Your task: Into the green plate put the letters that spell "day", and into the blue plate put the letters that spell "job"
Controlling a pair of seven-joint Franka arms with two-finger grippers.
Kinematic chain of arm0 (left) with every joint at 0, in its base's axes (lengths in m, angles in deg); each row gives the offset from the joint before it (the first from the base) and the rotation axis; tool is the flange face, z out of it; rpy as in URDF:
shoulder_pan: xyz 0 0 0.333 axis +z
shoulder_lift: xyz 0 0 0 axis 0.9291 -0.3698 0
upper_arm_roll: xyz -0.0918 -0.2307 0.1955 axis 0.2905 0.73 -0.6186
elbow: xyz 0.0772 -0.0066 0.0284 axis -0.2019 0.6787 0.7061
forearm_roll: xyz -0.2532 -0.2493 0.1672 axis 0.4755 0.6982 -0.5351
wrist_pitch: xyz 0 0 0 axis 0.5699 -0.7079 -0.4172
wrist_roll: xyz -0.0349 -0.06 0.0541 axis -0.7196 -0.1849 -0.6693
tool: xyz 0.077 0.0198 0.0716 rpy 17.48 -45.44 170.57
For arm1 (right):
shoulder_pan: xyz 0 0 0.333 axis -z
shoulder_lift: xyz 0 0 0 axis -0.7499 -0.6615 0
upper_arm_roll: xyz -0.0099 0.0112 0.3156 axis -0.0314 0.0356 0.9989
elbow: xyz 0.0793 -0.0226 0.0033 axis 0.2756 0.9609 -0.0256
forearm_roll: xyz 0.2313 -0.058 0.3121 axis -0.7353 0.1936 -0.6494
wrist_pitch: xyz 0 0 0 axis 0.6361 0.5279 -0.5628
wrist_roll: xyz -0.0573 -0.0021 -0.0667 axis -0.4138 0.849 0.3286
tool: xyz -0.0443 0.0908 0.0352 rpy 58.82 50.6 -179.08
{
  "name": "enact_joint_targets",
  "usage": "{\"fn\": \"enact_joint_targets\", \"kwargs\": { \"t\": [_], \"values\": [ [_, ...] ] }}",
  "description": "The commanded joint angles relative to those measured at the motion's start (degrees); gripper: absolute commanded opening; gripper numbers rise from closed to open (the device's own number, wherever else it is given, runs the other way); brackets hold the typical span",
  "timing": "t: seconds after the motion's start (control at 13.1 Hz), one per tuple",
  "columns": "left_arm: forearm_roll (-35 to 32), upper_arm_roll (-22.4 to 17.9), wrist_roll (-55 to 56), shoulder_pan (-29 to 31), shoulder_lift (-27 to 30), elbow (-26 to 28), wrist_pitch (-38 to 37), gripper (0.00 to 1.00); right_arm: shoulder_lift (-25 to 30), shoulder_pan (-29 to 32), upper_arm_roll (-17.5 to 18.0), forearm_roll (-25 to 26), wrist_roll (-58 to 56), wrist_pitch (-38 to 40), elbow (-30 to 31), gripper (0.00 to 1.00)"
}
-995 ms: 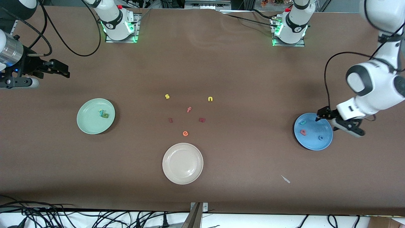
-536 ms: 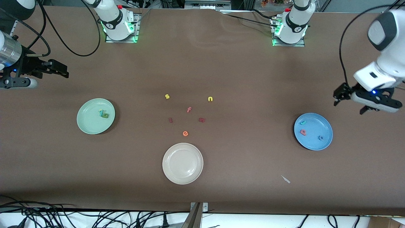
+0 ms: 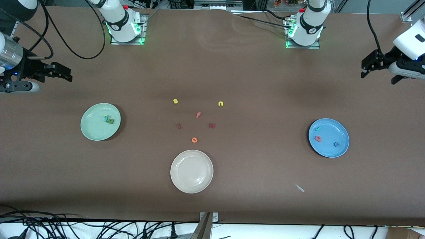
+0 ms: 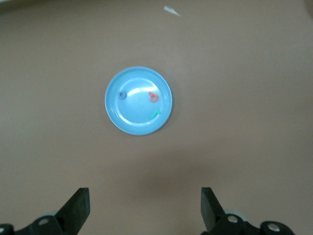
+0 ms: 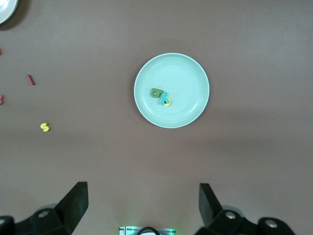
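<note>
The pale green plate [image 3: 94, 129] lies toward the right arm's end of the table. A dark green "d" [image 5: 157, 93], a teal "y" [image 5: 165, 97] and a yellow "a" [image 5: 168, 103] sit bunched together in it. The blue plate [image 3: 332, 132] lies toward the left arm's end and holds a teal "j" [image 3: 318, 128], a pink "b" [image 3: 318, 138] and a dark blue "o" [image 3: 336, 144], all apart. My left gripper [image 3: 378, 79] hangs open and empty over bare table at its end. My right gripper [image 3: 68, 75] waits open and empty over its end.
A cream plate [image 3: 191, 171] sits nearest the front camera at mid-table. Loose letters lie in the middle: yellow "s" [image 3: 175, 101], yellow "n" [image 3: 220, 104], pink "f" [image 3: 198, 115], orange "e" [image 3: 194, 140], two dark red ones [image 3: 179, 125]. A white scrap [image 3: 300, 188] lies nearer the camera than the blue plate.
My left arm has lifted off the blue plate and swung away toward the table's edge at its own end. The right arm has barely shifted. No letter has moved.
</note>
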Motion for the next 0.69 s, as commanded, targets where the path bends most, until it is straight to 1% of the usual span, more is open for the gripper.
{"fn": "enact_joint_targets", "kwargs": {
  "t": [0.0,0.46,0.54,0.61],
  "values": [
    [4.16,0.91,5.65,0.78,-0.09,-1.12,-5.12,1.0,0.53,0.31,0.45,-0.03,0.55,0.15,0.28,1.0],
    [3.39,0.91,6.11,-0.27,-0.97,-1.21,-7.06,1.0,0.53,0.31,0.45,-0.03,0.55,0.15,0.37,1.0],
    [3.3,0.3,5.85,-0.88,-1.41,-1.99,-7.23,1.0,0.53,0.39,0.45,-0.03,0.55,0.15,0.37,1.0],
    [3.21,-0.14,5.85,-1.58,-2.19,-4.09,-8.63,1.0,0.53,0.4,0.45,-0.03,0.55,0.15,0.37,1.0]
  ]
}}
